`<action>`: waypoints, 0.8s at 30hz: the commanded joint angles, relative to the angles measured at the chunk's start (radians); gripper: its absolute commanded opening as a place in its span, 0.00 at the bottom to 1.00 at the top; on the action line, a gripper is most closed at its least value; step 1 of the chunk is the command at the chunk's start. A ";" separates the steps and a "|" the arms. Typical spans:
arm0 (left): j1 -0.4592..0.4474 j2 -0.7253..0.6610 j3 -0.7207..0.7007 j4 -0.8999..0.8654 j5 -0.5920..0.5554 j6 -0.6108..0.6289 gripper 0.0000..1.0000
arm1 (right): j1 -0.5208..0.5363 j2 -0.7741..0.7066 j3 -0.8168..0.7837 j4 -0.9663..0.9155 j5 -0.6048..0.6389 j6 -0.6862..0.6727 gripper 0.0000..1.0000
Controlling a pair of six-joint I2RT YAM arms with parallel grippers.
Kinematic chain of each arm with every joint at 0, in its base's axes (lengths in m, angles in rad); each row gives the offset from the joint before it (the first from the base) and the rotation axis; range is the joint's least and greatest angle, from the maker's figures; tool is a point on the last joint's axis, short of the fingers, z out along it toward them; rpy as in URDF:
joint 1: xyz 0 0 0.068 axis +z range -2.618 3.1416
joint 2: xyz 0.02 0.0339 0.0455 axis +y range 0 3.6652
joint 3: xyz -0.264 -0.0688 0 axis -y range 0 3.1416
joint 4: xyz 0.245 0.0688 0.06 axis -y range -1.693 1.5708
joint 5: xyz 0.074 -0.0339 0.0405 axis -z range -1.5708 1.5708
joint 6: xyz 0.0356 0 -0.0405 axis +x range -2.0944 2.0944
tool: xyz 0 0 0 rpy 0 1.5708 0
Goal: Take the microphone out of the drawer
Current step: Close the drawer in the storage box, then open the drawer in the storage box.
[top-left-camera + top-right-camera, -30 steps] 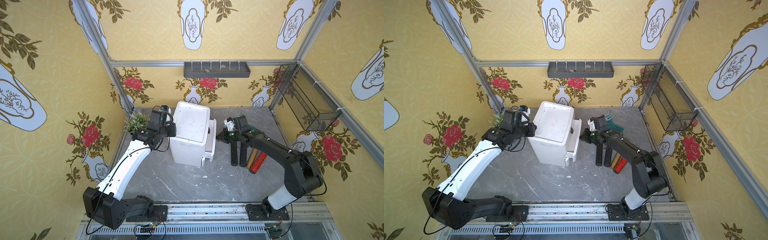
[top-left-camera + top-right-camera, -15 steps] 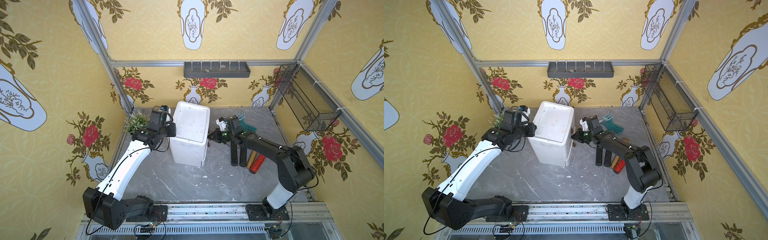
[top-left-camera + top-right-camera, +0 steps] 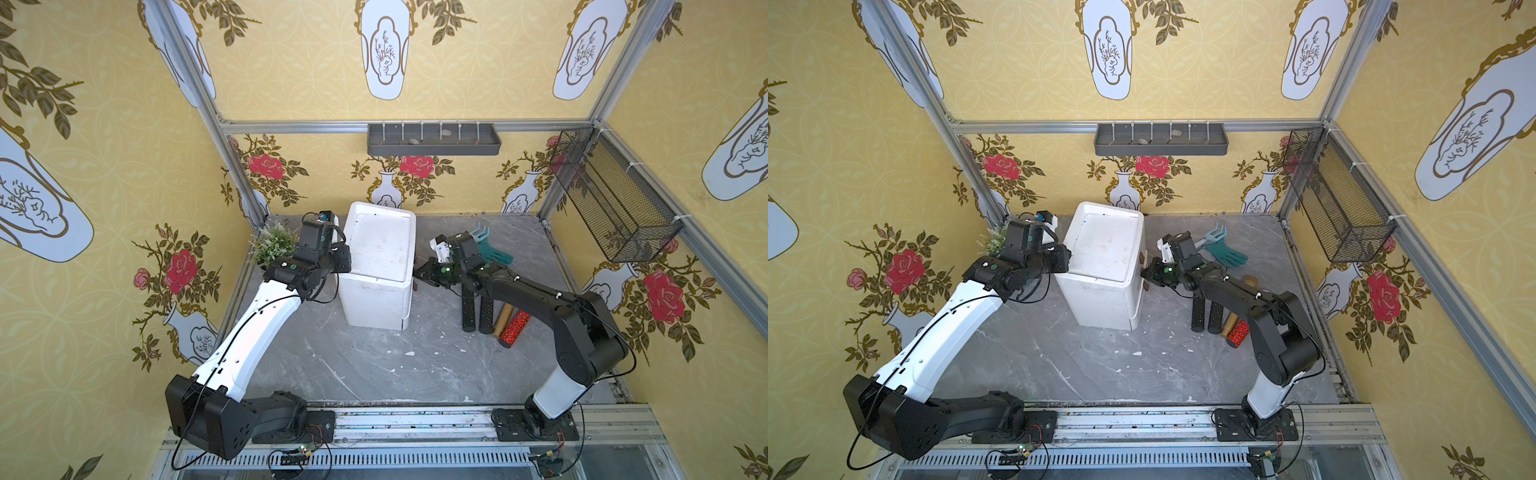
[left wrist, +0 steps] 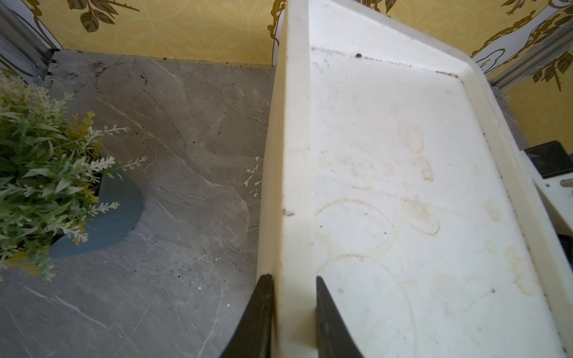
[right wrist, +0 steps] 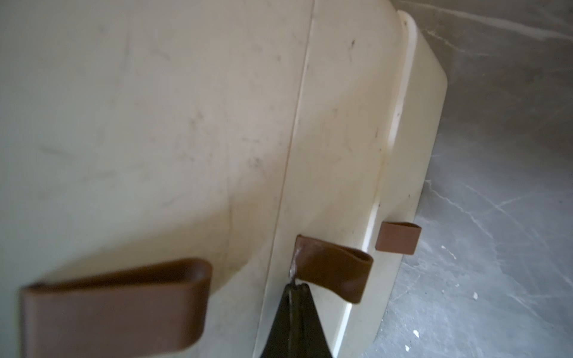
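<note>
Right wrist view is very close to the front of the white drawer cabinet (image 5: pixel 155 124). Three brown loop handles (image 5: pixel 114 307) stick out of it. The right gripper (image 5: pixel 293 286) has its two fingers pressed together, and the tip touches the edge of the middle handle (image 5: pixel 338 269) without enclosing it. Every drawer front sits flush, so nothing of the inside is visible.

Left wrist view shows the left gripper (image 4: pixel 291 279) clamped over the raised rim of the cabinet top, one finger outside and one inside. I think this grip serves as an anchor, so that the light cabinet does not slide while the other arm works on its front.

In both top views the cabinet stands in the middle of the grey table (image 3: pixel 374 365), and the potted plant (image 3: pixel 274 245) is in the back corner just beside the left gripper. To the right of the cabinet lie two black rods (image 3: pixel 468 309), a gold rod (image 3: pixel 503 318) and a red glittering rod (image 3: pixel 515 328), side by side under the right forearm. A teal glove (image 3: pixel 494 253) lies further back.

The microphone I cannot identify with certainty: it may be one of these rods, or it may be hidden in a shut drawer. If it is inside, closed fingers cannot hook the loop, so they would need to part first
</note>
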 commanded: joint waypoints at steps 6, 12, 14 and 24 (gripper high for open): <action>-0.004 0.019 -0.028 -0.043 0.118 0.019 0.00 | -0.045 -0.101 -0.108 -0.020 0.080 0.002 0.32; -0.004 0.031 -0.021 -0.039 0.127 0.035 0.00 | -0.125 -0.165 -0.287 0.191 -0.014 0.094 0.37; -0.004 0.035 -0.021 -0.039 0.129 0.036 0.00 | -0.142 -0.171 -0.331 0.247 -0.026 0.122 0.38; -0.004 0.042 -0.021 -0.047 0.118 0.043 0.00 | -0.149 -0.074 -0.442 0.548 -0.103 0.235 0.43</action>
